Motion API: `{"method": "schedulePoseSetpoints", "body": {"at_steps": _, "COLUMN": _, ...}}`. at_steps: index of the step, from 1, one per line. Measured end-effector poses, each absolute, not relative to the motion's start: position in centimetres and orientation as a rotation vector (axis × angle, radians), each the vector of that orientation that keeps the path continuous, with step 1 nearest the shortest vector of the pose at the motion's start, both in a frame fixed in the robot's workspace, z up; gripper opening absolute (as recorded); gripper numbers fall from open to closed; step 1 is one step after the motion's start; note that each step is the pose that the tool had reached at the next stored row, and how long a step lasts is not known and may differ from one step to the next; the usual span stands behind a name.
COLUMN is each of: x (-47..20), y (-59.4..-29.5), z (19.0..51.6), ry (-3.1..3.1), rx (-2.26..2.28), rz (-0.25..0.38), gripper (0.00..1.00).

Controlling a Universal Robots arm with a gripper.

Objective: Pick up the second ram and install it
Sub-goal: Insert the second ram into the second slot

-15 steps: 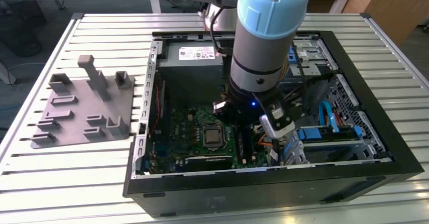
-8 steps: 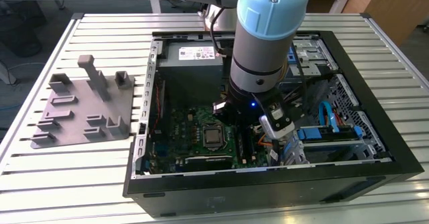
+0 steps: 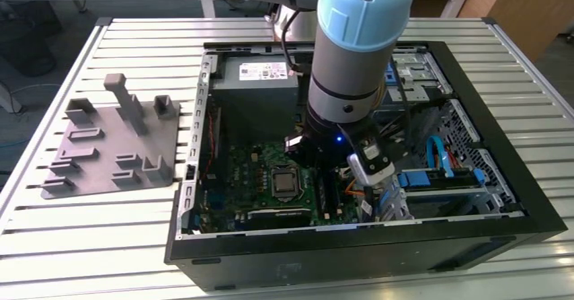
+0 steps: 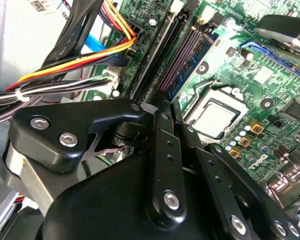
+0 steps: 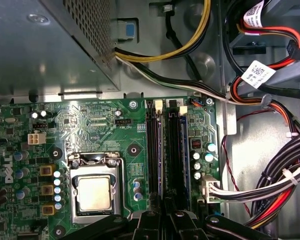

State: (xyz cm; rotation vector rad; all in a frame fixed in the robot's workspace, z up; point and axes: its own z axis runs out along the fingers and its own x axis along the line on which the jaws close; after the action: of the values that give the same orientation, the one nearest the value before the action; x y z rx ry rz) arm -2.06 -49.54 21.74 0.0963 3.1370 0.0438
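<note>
The second ram [image 5: 162, 150] is a thin dark bluish stick standing on edge along the memory slots of the green motherboard [image 5: 100, 125], beside the processor socket [image 5: 94, 192]. In the second wrist view the ram [image 4: 176, 65] runs away from the fingertips towards the white slot latches. My gripper [image 5: 165, 216] is down inside the open computer case, its fingers drawn close together over the near end of the stick, and it looks the same in the second wrist view [image 4: 167, 102]. Whether the stick is fully seated in its slot I cannot tell. The arm [image 3: 354, 78] reaches straight down into the case.
The black case [image 3: 502, 199] lies open on a slatted table. A grey plastic tray [image 3: 112, 145] with upright posts lies at the exterior view's left. Cable bundles [image 5: 285, 175] crowd one side of the slots, and the power supply [image 5: 45, 45] stands beyond the board. Blue drive latches [image 3: 439, 172] sit at the right.
</note>
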Motion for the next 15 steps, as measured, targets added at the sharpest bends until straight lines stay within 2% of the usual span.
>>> {"method": "schedulePoseSetpoints", "body": {"at_steps": 15, "x": -1.55, "y": -49.52, "z": 21.71, "ry": 3.145, "rx": 0.056, "rz": 0.047, "gripper": 0.14}}
